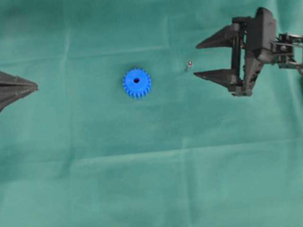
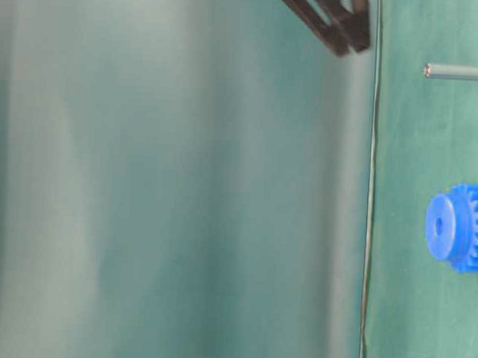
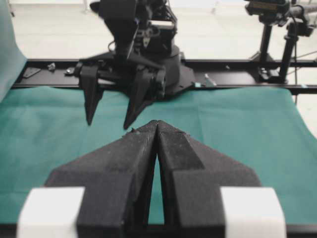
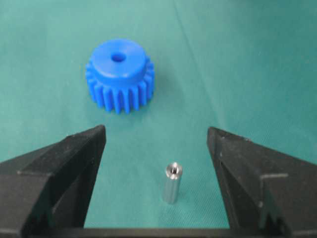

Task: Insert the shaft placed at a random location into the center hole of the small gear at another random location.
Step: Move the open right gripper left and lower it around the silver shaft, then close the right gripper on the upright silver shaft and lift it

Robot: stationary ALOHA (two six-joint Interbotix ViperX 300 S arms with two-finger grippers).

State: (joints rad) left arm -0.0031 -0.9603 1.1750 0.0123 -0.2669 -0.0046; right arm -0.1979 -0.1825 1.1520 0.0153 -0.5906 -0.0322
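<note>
Silver shaft (image 4: 172, 183) upright between spread right gripper (image 4: 156, 144) fingers, untouched.

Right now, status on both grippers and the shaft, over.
Right gripper open, fingers either side of the shaft. Shaft upright on cloth, untouched. Left gripper shut, parked. Blue gear clear, nothing between.

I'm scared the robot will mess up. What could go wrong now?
The shaft stands upright, tiny, between the open right gripper's jaws; a finger closing off-centre could tip it over. The small gear sits loose on the green cloth, and the shut left gripper isn't holding it, so pushing might slide it.
</note>
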